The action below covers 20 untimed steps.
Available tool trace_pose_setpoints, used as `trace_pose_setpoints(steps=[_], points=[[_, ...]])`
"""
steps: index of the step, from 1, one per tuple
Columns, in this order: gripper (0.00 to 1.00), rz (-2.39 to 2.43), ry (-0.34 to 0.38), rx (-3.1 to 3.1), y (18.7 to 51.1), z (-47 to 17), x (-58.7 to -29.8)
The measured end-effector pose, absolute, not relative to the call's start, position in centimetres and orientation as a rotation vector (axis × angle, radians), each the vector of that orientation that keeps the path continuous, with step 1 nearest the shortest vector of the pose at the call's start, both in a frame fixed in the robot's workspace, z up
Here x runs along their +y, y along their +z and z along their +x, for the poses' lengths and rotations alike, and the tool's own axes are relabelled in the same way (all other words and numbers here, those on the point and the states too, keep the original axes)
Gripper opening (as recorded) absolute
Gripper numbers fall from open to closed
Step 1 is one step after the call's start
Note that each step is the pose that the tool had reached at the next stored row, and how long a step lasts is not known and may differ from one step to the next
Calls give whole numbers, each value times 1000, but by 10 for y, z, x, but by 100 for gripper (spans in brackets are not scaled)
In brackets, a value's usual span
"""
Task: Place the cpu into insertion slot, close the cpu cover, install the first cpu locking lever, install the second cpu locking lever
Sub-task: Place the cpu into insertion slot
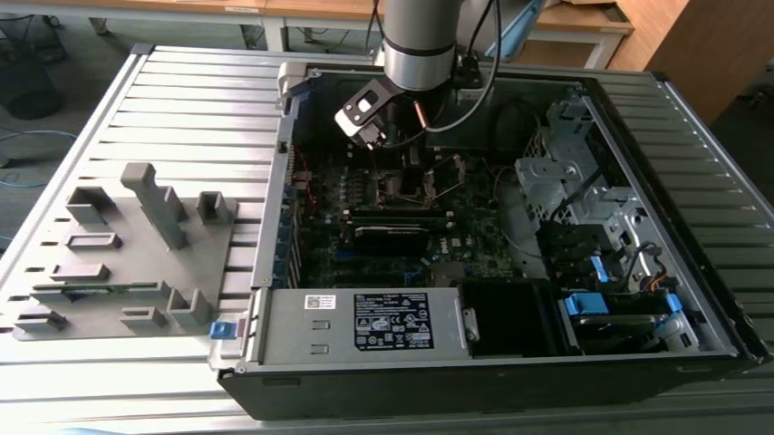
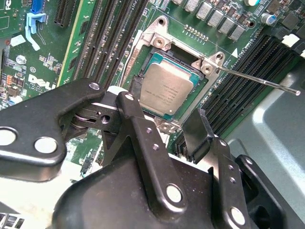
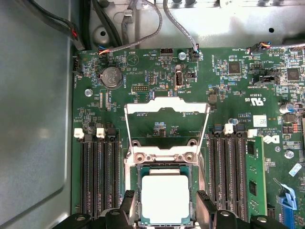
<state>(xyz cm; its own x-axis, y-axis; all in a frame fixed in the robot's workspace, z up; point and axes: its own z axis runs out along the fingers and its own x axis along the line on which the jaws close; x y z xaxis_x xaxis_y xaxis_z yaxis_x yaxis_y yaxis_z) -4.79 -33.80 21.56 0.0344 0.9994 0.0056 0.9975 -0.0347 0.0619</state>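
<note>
Hovering at the far side of the open case, black two-finger gripper [image 2: 167, 101] is spread, pinching nothing. Flat silvery-grey square cpu [image 3: 164, 198] lies in the silver-rimmed insertion slot [image 2: 159, 56], directly beneath, between both fingers. Thin silvery window-frame cpu cover [image 3: 167, 106] stands raised.

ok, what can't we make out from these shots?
Near corner of slot: second wrist view, behind the hand and its links.
Underside of cpu: both wrist views, covered by the cpu itself.
Near edge of slot: first wrist view, cut off by the picture edge.
Slot area: exterior view, too small and dark under the arm.
</note>
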Motion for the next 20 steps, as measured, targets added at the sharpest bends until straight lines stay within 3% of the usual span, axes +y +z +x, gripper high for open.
trace_pose_setpoints(steps=[4, 11, 12, 14, 17, 20], points=[[60, 2230, 73, 2154, 216, -48, -338], [30, 2230, 73, 2154, 216, -48, -338], [30, 2230, 73, 2154, 216, -48, -338], [18, 2230, 73, 2154, 216, -48, -338], [11, 2230, 73, 2154, 216, -48, -338], [11, 2230, 73, 2154, 216, -48, -338]])
